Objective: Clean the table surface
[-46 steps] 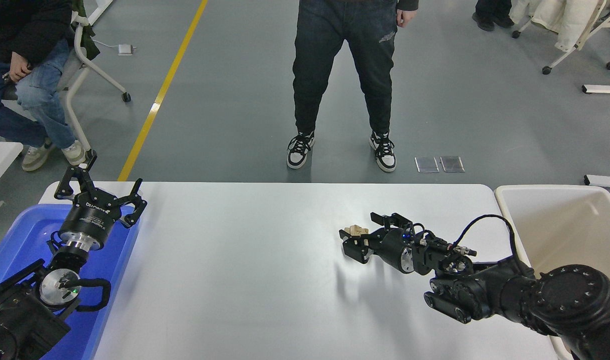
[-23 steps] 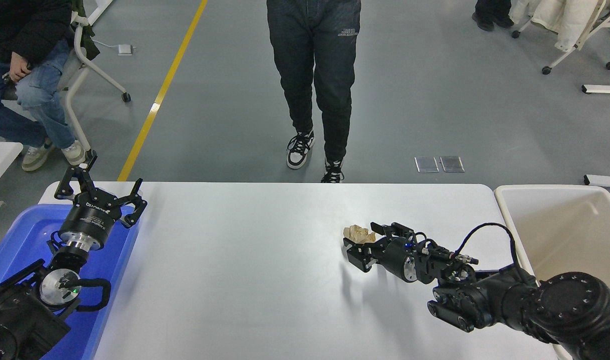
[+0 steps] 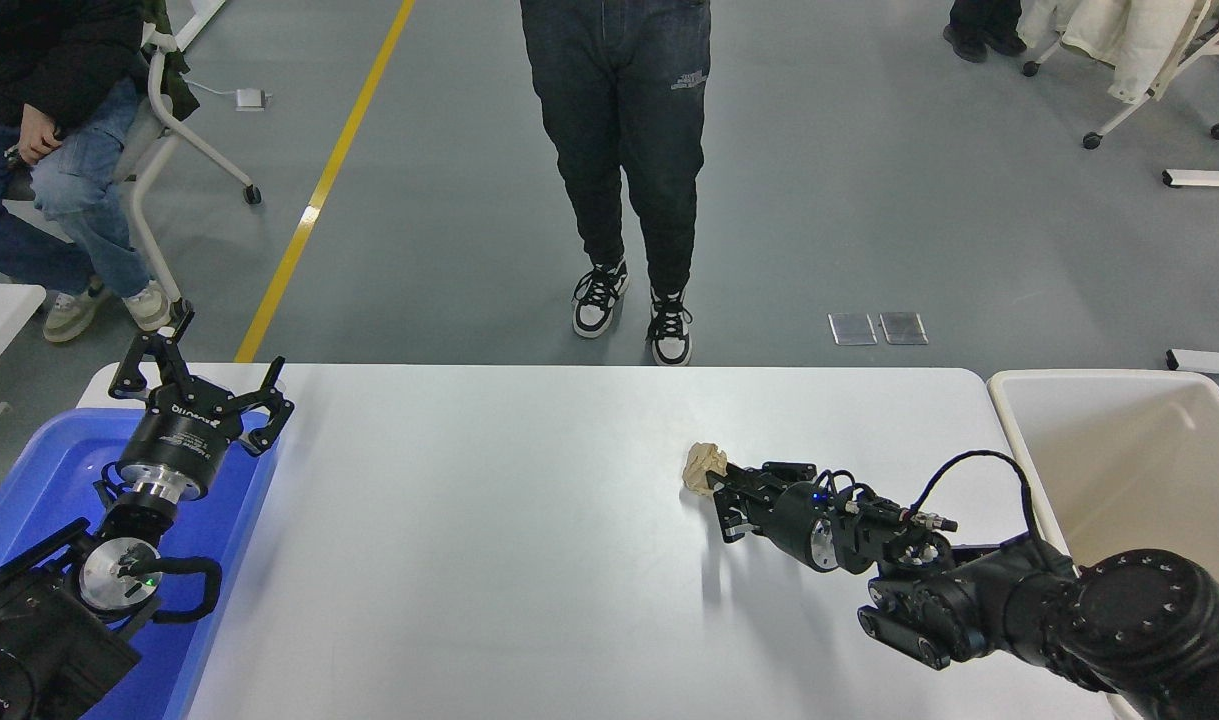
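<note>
The table surface (image 3: 489, 540) spreads wide and white between the blue tub (image 3: 29, 480) at its left end and the beige bin (image 3: 1119, 450) at its right; on this bench only one bit of litter shows, a small crumpled tan wad (image 3: 704, 467) lying right of the bench's middle, nearer the beige bin than the tub. Over the last second the right gripper (image 3: 721, 490) changed from open jaws straddling the wad to jaws drawn together, with the wad now at their tip on the far-left side. The wad has also shifted slightly and looks more bunched than a second ago. Whether the jaws truly pinch it or merely press beside it is hard to tell; they appear closed on its near edge. I judge this to be the grasp step just completing, so the next call would be to lift and carry the wad toward the beige bin, with a weak hold on such light paper the likely risk. The left gripper (image 3: 201, 392) is parked over the far corner of the blue tub, jaws spread, unchanged. A person's legs (image 3: 619, 150) stand beyond the bench's far edge, having stepped leftward.
</note>
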`<state>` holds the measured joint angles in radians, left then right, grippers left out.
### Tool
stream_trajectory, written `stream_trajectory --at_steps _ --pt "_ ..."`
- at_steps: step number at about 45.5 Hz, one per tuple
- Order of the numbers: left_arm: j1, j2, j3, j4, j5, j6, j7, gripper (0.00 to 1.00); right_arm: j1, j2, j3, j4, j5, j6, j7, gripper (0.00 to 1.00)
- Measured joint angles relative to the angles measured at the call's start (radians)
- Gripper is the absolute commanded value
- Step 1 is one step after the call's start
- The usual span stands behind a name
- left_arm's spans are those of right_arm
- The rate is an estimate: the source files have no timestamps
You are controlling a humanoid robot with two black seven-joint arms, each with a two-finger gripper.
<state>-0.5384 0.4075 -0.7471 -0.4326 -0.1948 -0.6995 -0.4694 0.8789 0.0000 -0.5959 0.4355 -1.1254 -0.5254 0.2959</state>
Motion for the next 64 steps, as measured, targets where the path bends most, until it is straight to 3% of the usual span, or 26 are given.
stream_trajectory --at_steps 22,36,47,64 --pt "0.0 0.0 0.0 0.0 0.0 0.0 0.0 1.0 0.046 0.0 0.012 0.034 0.128 0.015 0.085 0.0" --pt "0.0 0.0 0.0 0.0 0.0 0.0 0.0 1.0 0.164 -0.032 0.066 0.258 0.213 0.014 0.106 0.0" --pt "0.0 0.0 0.0 0.0 0.0 0.0 0.0 1.0 0.291 -0.173 0.084 0.486 0.252 0.02 0.104 0.0" --pt "0.0 0.0 0.0 0.0 0.0 0.0 0.0 1.0 0.533 -0.523 0.067 0.892 0.264 0.065 0.109 0.0"
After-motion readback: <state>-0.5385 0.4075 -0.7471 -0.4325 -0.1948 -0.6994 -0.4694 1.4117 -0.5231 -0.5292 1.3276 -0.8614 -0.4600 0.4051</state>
